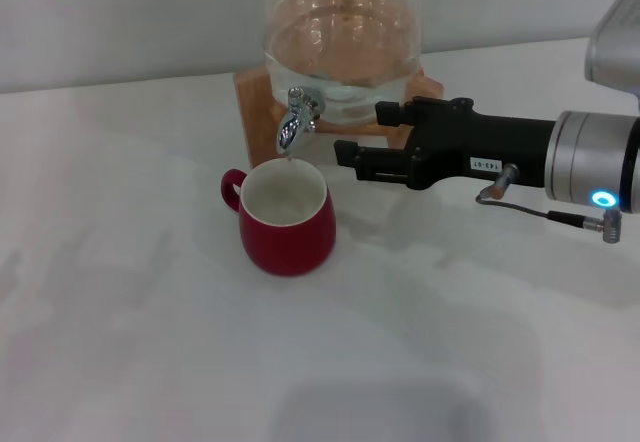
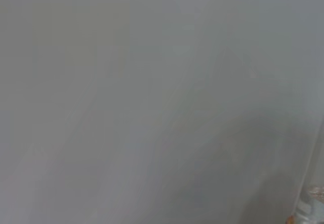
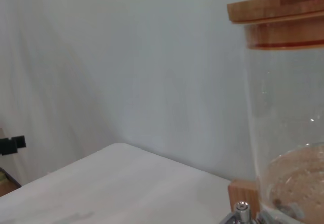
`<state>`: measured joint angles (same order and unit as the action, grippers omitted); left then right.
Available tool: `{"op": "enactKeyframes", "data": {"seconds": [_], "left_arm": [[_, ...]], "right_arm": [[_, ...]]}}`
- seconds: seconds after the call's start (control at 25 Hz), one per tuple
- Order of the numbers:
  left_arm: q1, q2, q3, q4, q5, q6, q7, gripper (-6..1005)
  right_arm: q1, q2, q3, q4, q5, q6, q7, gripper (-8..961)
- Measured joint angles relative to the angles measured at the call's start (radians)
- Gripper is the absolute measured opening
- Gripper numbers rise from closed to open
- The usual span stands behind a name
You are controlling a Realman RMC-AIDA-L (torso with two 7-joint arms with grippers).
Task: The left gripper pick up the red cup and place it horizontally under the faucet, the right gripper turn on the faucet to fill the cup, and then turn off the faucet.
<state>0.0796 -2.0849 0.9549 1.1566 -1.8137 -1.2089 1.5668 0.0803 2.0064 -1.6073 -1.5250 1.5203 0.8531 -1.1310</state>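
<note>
— While that long black right gripper [image 1: 358, 140] reaches in from the right side, do you see how its two fingers stand?

— Yes. They are spread a little, one above the other as seen from the head, with a plain gap between them and nothing in it. The tips sit just beside the small shiny silver faucet [image 1: 296, 118], near it but apart from it.

— And behind the claw?

— A black body with a small white label, then the thick silver wrist with a blue light glowing on it, and a thin cable hanging beneath.

— Where is the cup?

— The rounded dark red ceramic cup [image 1: 287, 217] stands upright on the white table [image 1: 150, 342], right below the faucet's down-curved spout. Its white inside faces up and its little loop handle points toward the robot's left. I cannot tell whether any water lies in it.

— What does the faucet come out of?

— A clear glass dispenser jar [image 1: 345, 32] holding water, set on a wooden base [image 1: 255, 97]. From the right wrist I see the jar's glass wall, its wooden lid [image 3: 276, 19] on top, and just the top of the faucet at the picture's edge.

— And the left gripper?

— Not to be seen from the head. Its wrist camera shows mostly a plain grey surface.
</note>
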Motion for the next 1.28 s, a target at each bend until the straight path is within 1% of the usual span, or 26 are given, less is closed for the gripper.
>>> {"op": "enactKeyframes", "data": {"seconds": [0.28,0.36,0.6,0.72,0.84,0.92,1.0,1.04,1.16,1.28], "left_arm": [[-0.02,0.001,0.0,-0.021,0.006,0.007,0.005,877],[-0.025,0.002,0.0,-0.023,0.007,0.008,0.005,876],[-0.03,0.002,-0.001,-0.023,0.011,0.011,0.004,877],[-0.04,0.002,-0.001,-0.029,0.011,0.012,0.003,877],[-0.048,0.002,-0.001,-0.035,0.012,0.012,0.003,877],[-0.053,0.002,-0.001,-0.039,0.012,0.012,0.003,878],[-0.06,0.002,-0.001,-0.044,0.011,0.012,0.004,878],[-0.065,0.002,-0.001,-0.049,0.012,0.012,0.004,878],[-0.069,0.002,-0.001,-0.055,0.011,0.012,0.003,877],[-0.065,0.002,-0.005,-0.06,0.012,0.013,0.004,876]], "right_arm": [[0.004,0.0,-0.003,0.002,0.007,0.007,-0.003,781],[0.005,0.0,0.001,0.003,0.038,0.058,-0.027,781],[0.007,0.0,0.003,-0.003,0.102,0.153,-0.075,781],[0.012,0.0,-0.016,-0.003,0.133,0.183,-0.098,781],[0.024,0.001,-0.063,0.001,0.15,0.184,-0.116,781],[0.035,0.002,-0.107,0.002,0.15,0.156,-0.121,781],[0.044,0.003,-0.158,0.004,0.143,0.099,-0.124,781],[0.044,0.003,-0.158,0.004,0.143,0.099,-0.124,781],[0.044,0.003,-0.227,0.006,0.134,-0.028,-0.114,781],[0.029,0.003,-0.26,-0.002,0.132,-0.114,-0.099,781]]}}
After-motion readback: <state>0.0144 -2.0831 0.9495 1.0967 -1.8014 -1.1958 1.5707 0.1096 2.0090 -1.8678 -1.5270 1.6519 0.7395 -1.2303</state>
